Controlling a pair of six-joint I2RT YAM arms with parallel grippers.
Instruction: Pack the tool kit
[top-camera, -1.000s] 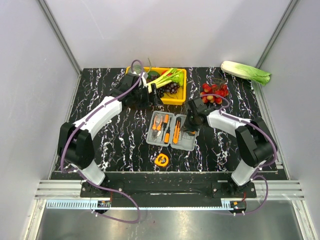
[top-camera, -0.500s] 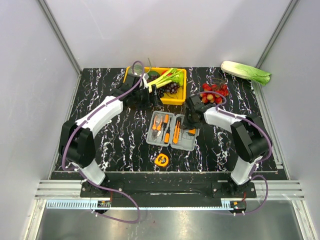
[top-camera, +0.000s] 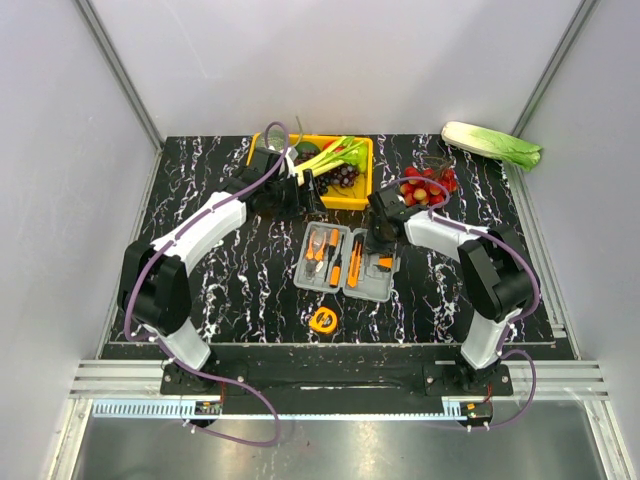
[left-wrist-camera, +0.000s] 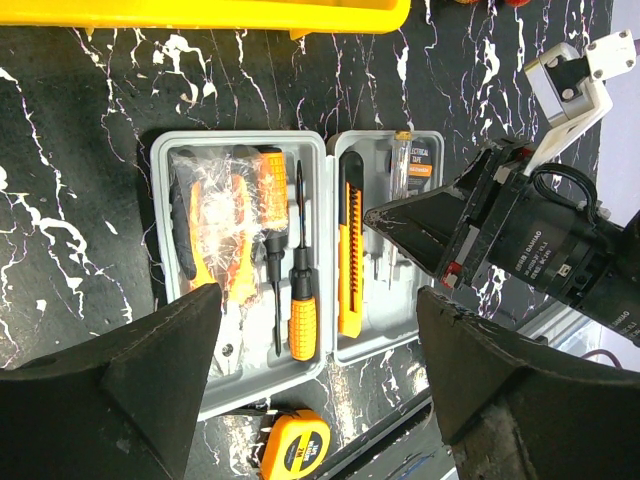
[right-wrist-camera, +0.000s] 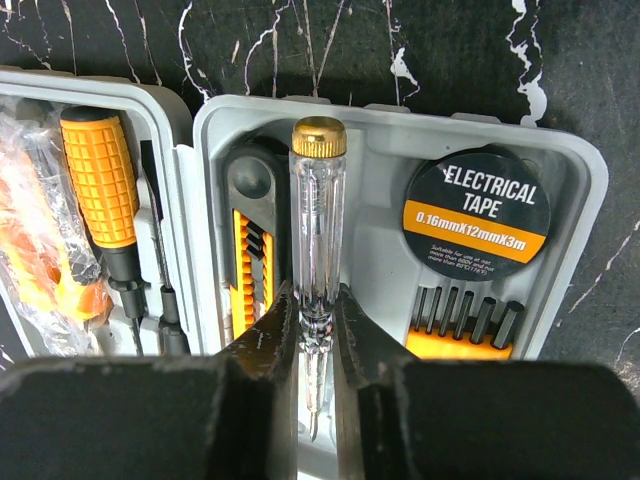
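From above: open case (top-camera: 345, 262) mid-table; tape measure (top-camera: 322, 320) just outside its near edge, unpacked; left gripper (top-camera: 306, 196) spread wide near the tray (top-camera: 350, 202), empty.
Left wrist: pliers (left-wrist-camera: 215, 235), screwdriver (left-wrist-camera: 300, 310), knife (left-wrist-camera: 349, 250) seated in the case.
Right wrist: right gripper (right-wrist-camera: 317, 300) pinched narrow on a clear tester (right-wrist-camera: 317, 220) over its slot; probably left to do: seating it, tape measure, closing.

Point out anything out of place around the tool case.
The yellow tape measure lies on the table outside the open grey case, beside its near edge, while other tools sit inside. The clear tester screwdriver is clamped in the right end effector above the case's right half, not seated.
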